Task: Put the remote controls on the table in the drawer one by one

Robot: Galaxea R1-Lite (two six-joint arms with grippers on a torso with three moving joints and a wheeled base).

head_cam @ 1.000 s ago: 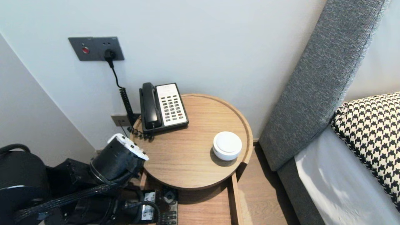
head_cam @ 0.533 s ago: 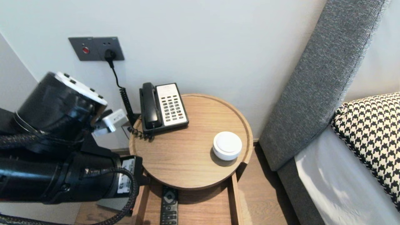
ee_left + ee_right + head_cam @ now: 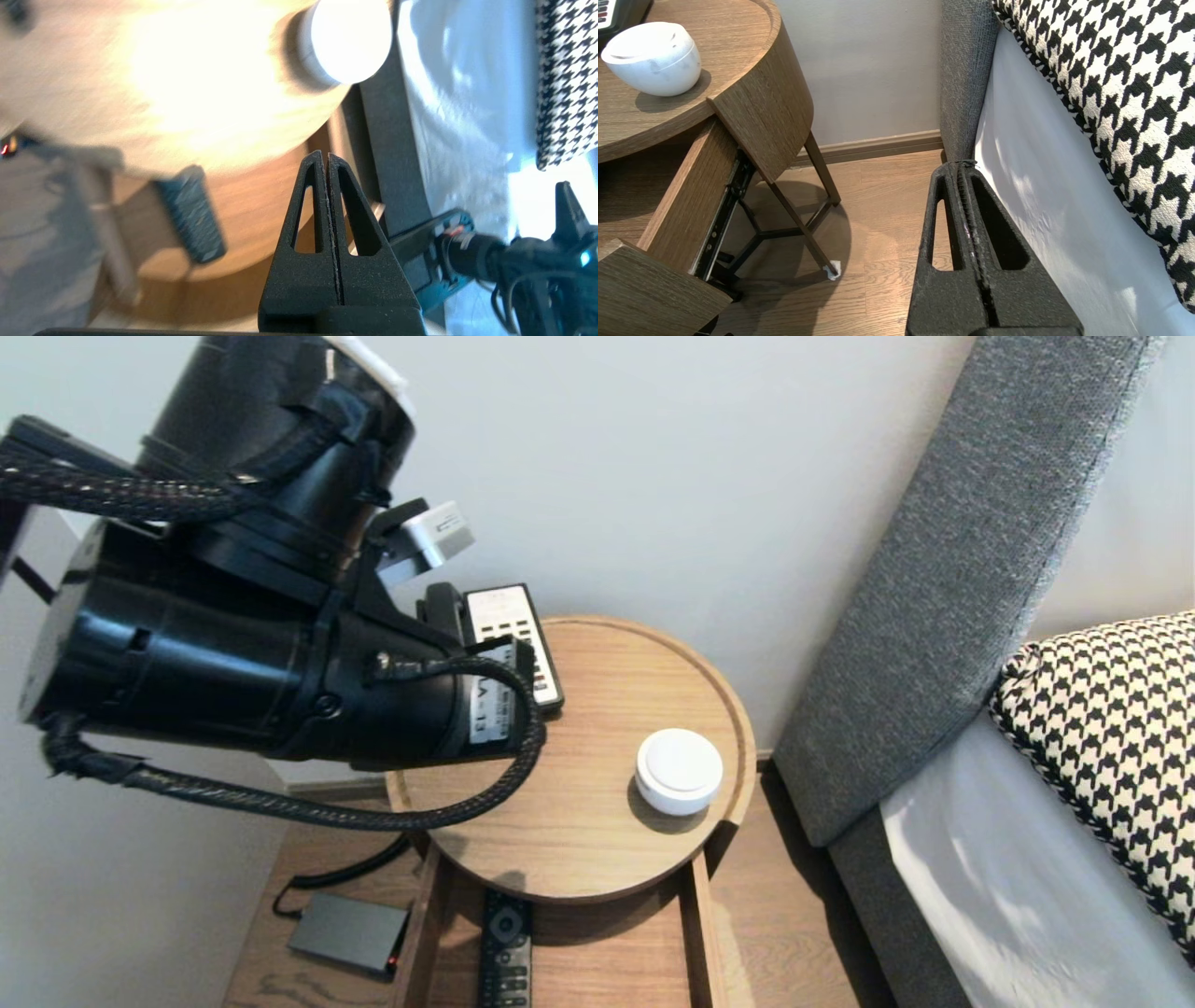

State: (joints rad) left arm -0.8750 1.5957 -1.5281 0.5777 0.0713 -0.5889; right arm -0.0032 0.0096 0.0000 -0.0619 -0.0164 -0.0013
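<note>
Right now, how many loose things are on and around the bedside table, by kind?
Telephone: 1
White round dish: 1
Remote control, in the open drawer: 1
Grey box, on the floor: 1
Total: 4

From here I can read only a white label (image 3: 492,707) on the left arm (image 3: 233,653), its print ending in "13". Key markings on the telephone (image 3: 509,616) and the remote (image 3: 505,952) are too small for me.

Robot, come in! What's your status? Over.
Left gripper shut, empty, near the table. Right gripper shut, parked by the bed. Remote in open drawer, nothing on it.
</note>
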